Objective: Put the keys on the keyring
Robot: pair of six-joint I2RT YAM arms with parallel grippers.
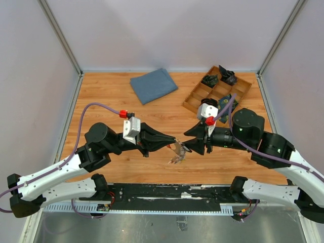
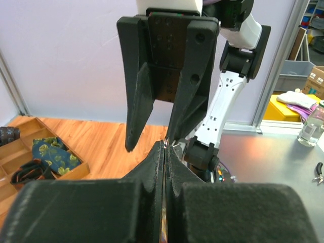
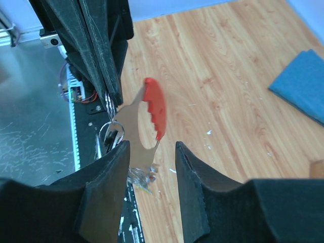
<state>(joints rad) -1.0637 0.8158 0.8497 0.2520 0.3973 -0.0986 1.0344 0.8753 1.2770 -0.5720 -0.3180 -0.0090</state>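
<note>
- Left gripper point(image 1: 173, 139) is pressed tight, pinching the edge of the red keyring point(image 3: 155, 108) in mid-air over the table point(image 1: 111, 114).
- Right gripper point(image 3: 152, 147) is spread, fingers flanking the keyring's lower end.
- Keys point(image 1: 177, 156) dangle beneath.

We see a bright red keyring point(image 3: 154, 109) with a pale tan part, and silver-grey keys point(image 3: 142, 179). The table point(image 1: 111, 101) shows orange-brown wood grain. The cloth point(image 1: 153, 85) is plain blue, the tray point(image 2: 73, 172) brown, its fabric point(image 2: 53, 154) dark blue with yellow-green flowers. The cable point(image 1: 86, 112) is purple.
</note>
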